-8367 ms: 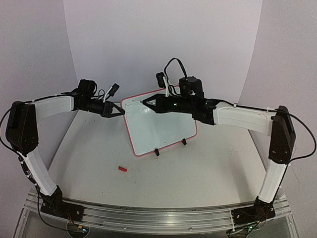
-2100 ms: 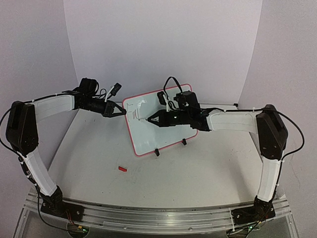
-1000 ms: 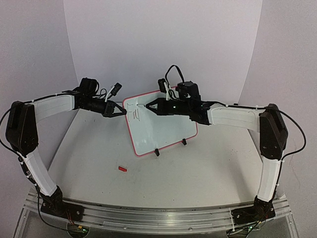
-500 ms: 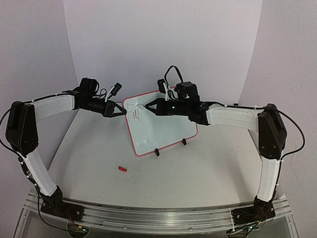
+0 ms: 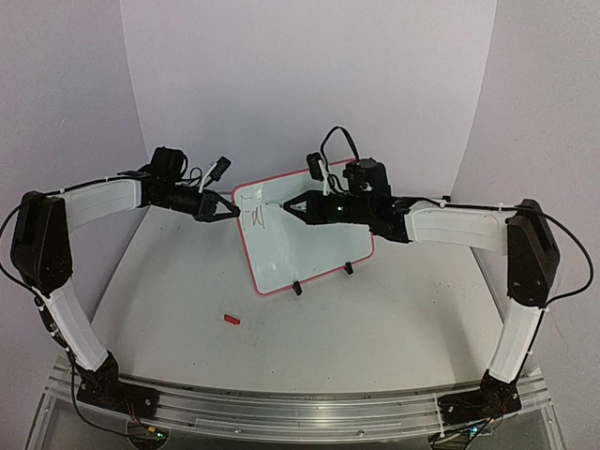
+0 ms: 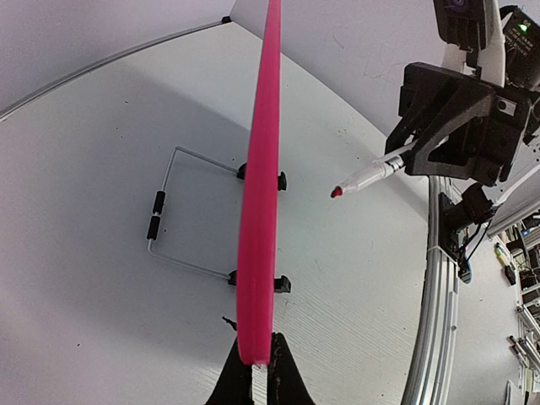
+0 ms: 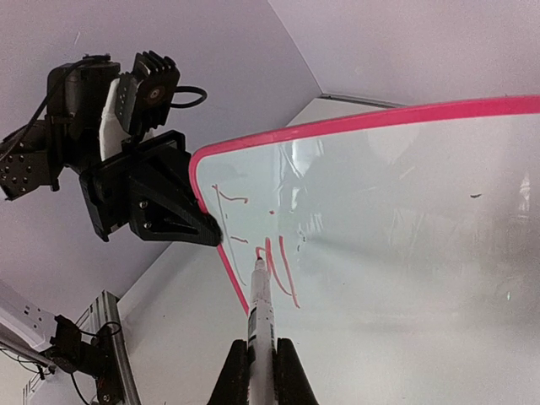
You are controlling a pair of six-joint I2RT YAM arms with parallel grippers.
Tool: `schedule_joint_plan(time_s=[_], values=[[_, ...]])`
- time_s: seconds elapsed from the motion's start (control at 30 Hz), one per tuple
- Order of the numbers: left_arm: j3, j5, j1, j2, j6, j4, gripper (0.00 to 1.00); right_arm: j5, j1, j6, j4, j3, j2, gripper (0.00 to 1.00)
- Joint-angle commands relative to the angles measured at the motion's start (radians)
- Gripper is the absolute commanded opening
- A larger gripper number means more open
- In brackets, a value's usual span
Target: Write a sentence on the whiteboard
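Leaning back, whiteboard (image 5: pixel 309 248) faces nearward; long axis left-right.

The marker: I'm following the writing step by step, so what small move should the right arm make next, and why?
Probably bring the marker tip onto the whiteboard just past the red strokes. The left wrist view shows the tip clear of the surface, only a few strokes are written near one corner, and the left gripper pinches the rim.
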Motion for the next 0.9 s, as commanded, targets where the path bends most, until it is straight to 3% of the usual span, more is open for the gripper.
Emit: schedule_joint_plan(time_s=[0.0, 0.87], values=[[0.021, 0.006, -0.028, -0.026, 0.038, -0.051, 0.0, 0.003, -0.002, -0.019, 0.004, 0.004, -0.022, 0.0], [0.023, -0.003, -0.031, -0.023, 0.039, -0.057, 0.0, 0.056, 0.001, -0.013, -0.031, 0.082, 0.074, 0.0]])
